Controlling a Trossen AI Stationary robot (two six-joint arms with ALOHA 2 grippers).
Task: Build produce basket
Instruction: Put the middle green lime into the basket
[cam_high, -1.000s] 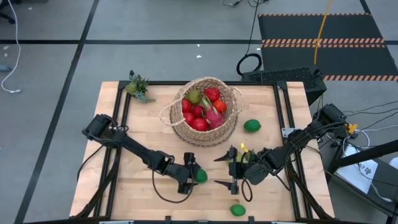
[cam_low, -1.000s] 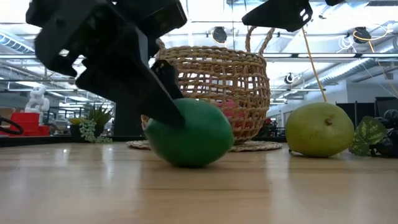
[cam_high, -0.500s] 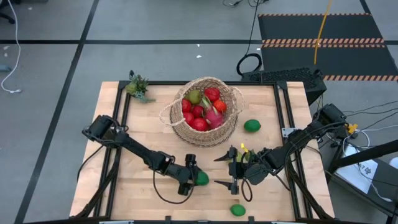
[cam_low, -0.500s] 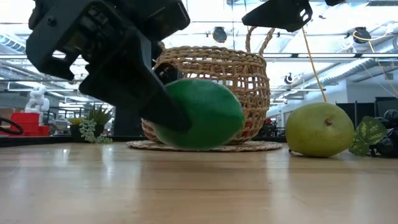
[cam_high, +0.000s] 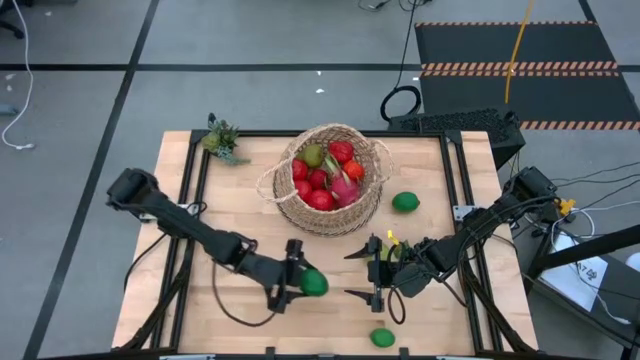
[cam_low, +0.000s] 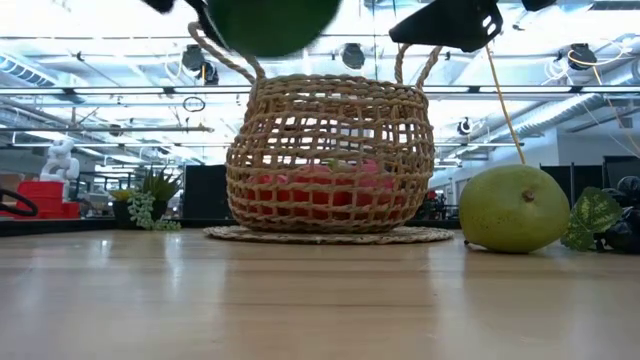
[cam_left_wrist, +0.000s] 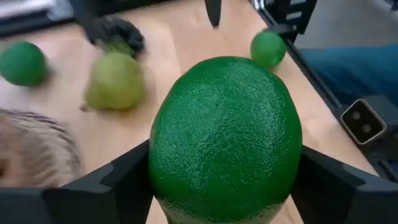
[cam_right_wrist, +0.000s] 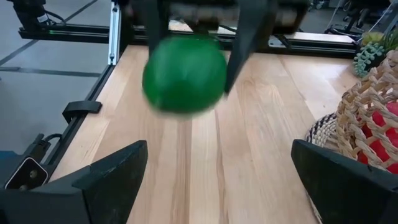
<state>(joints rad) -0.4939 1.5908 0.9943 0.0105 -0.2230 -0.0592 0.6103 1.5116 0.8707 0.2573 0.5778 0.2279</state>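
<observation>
The woven basket (cam_high: 325, 182) stands at the table's far middle, with red, green and pink produce inside. My left gripper (cam_high: 305, 283) is shut on a green lime (cam_left_wrist: 224, 137) in front of the basket, high above the table (cam_low: 270, 18). My right gripper (cam_high: 358, 272) waits open just right of it, facing it, with nothing between its fingers. A pear (cam_low: 513, 208) rests on the table beside dark grapes (cam_left_wrist: 115, 31). Two more limes lie on the table, one right of the basket (cam_high: 405, 202) and one at the near edge (cam_high: 382, 337). My left gripper pinches the lime's two opposite sides (cam_left_wrist: 158, 168) between its two fingers (cam_left_wrist: 124, 183). The fingers come from the table's left, slanting downward. The lime is lifted clear of the table, and its free end juts out past the fingertips.
A small green spiky plant (cam_high: 222, 138) sits at the far left corner. Black frame rails (cam_high: 465, 190) run along the table's sides. Bare wood lies at the near left (cam_high: 200, 310) and between the grippers and the basket.
My left gripper has closed on the green lime and risen with it. The lime, which lay on the table a second ago, now hangs clear, well above the basket's rim in the low view.
</observation>
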